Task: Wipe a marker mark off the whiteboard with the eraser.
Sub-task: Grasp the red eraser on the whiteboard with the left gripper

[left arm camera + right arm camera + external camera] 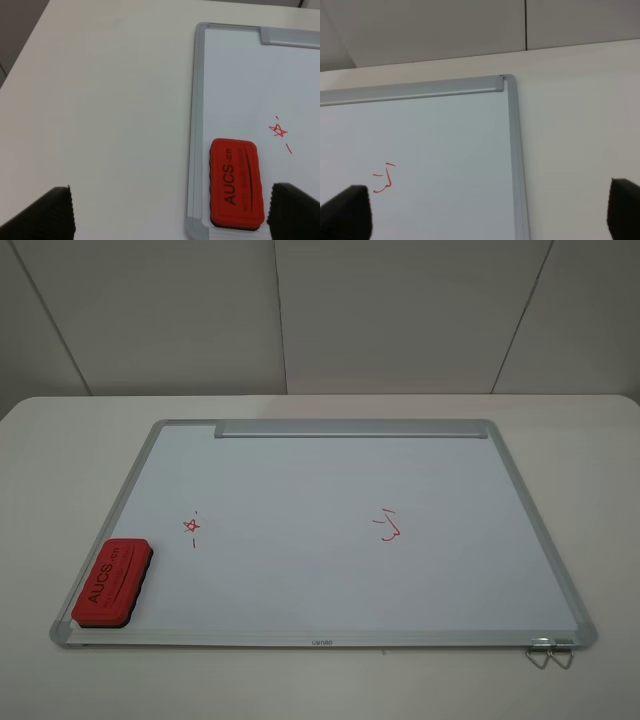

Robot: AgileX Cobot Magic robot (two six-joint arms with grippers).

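The whiteboard (300,560) lies flat on a white table. The red eraser (112,581), lettered "AUCS", rests on the board's near left corner. Just beyond it is the marker mark (191,527), a tiny red star with a dash and a dot. Neither gripper shows in the exterior high view. In the left wrist view my left gripper (170,214) is open, held above and apart from the eraser (236,184), with the mark (278,131) nearby. My right gripper (485,210) is open short of the board's near side, holding nothing.
A larger red hook-shaped squiggle (388,527) sits right of the board's middle, also seen as the squiggle (385,178) in the right wrist view. A silver tray strip (350,428) runs along the far edge. Metal clips (548,652) hang at the near right corner. Grey wall panels stand behind the table.
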